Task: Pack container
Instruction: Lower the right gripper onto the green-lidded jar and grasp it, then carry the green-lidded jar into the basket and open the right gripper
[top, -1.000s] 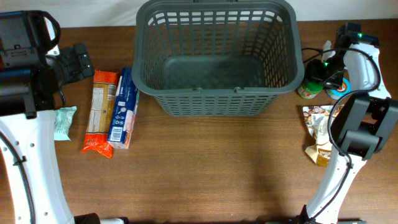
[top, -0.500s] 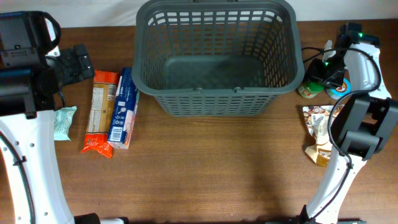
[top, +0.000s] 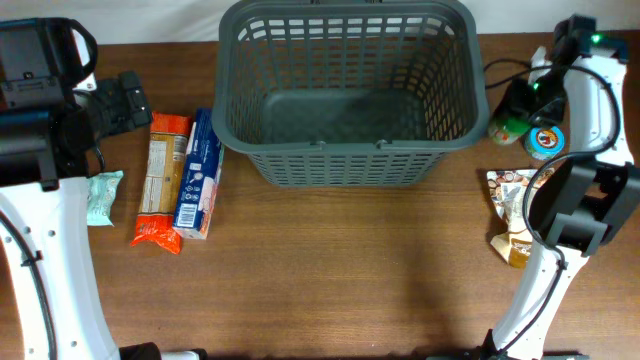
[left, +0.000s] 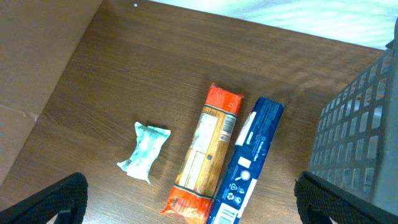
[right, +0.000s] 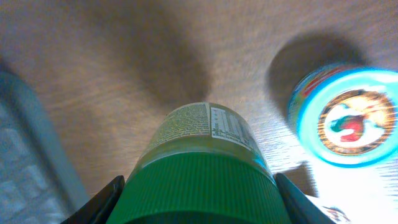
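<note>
The right pincer is clamped on the ribbed green lid of a jar, one finger on each side of the cap. The jar hangs upright below it, near the far right corner of the desk. The shadow on the wood beside it suggests it is off the surface, though I cannot be sure. Just beside it, towards the right edge, stands a blue-rimmed tub. A brown snack bag lies further along the right edge, towards the near side.

To the jar's other side is the container. It sits at the middle of the far edge, upright, and nothing shows on its bottom.

The left pincer hangs spread wide and empty over the far left corner. Below it an orange pasta pack and a blue box lie side by side, touching. A small mint packet lies apart, nearer the left edge.

By my reading, packing is only starting, and the step in hand is carrying the jar in. The next move calls for height enough to clear the thick rim, then travel towards the desk's middle and a low release.
</note>
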